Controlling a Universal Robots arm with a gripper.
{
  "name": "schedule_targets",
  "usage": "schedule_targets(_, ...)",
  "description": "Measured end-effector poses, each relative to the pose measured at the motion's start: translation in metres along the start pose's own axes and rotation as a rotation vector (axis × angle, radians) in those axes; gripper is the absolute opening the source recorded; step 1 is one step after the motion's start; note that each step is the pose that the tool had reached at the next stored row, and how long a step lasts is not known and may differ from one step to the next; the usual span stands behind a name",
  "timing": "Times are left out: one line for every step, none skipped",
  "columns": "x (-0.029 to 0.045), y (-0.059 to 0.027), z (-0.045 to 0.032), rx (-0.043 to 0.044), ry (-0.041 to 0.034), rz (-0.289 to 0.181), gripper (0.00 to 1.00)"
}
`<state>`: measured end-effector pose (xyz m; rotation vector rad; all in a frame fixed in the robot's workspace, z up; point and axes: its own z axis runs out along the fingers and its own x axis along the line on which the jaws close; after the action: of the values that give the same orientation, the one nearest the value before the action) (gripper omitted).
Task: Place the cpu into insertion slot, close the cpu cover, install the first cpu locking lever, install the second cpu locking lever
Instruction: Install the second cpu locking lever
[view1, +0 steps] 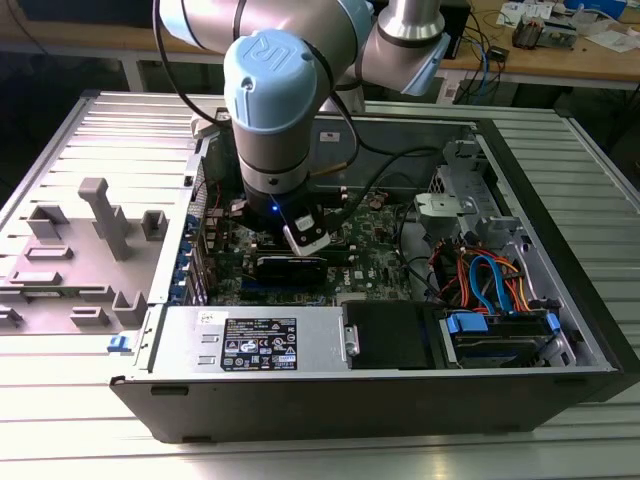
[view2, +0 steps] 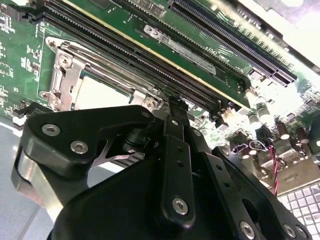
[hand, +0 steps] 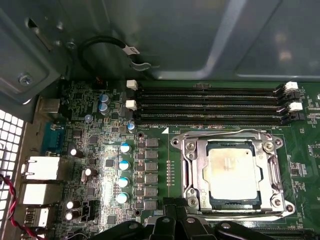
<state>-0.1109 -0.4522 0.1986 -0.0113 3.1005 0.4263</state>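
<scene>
The cpu (hand: 232, 172), a square chip with a dull silver top, lies seated in the insertion slot (hand: 279, 202) on the green motherboard. The cpu cover (hand: 192, 170), a silvery frame, lies flat down around the chip. Thin wire levers run along the socket's edges; whether they are latched I cannot tell. My gripper (hand: 174, 206) is shut with nothing in it, its tip right at the socket's edge. In the second wrist view the gripper (view2: 175, 104) hovers beside the cover (view2: 66, 75) and the cpu (view2: 102, 95). In the exterior view the gripper (view1: 296, 250) is low inside the open computer case.
Long black memory slots (hand: 210, 105) run right beside the socket. A power-supply box (view1: 255, 340) and a bundle of coloured cables (view1: 490, 280) fill the near part of the case (view1: 560, 250). A grey fixture plate (view1: 85, 260) lies at the exterior view's left.
</scene>
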Motion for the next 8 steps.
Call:
schedule_targets(0.0,-0.0001,0.0003,0.0001,0.0001,0.0,0.11)
schedule_targets(0.0,-0.0002,0.0008,0.0001,0.0001,0.0,0.11)
schedule_targets(0.0,-0.0002,0.0011,0.0001,0.0001,0.0,0.11)
schedule_targets(0.0,-0.0003,0.0014,0.0002,0.0001,0.0,0.11)
schedule_targets(0.0,-0.0003,0.0014,0.0002,0.0001,0.0,0.11)
schedule_targets(0.0,-0.0003,0.0015,0.0002,0.0002,0.0,0.11)
schedule_targets(0.0,-0.0003,0.0015,0.0002,0.0001,0.0,0.11)
schedule_targets(0.0,-0.0003,0.0016,0.0009,0.0,0.0,0.11)
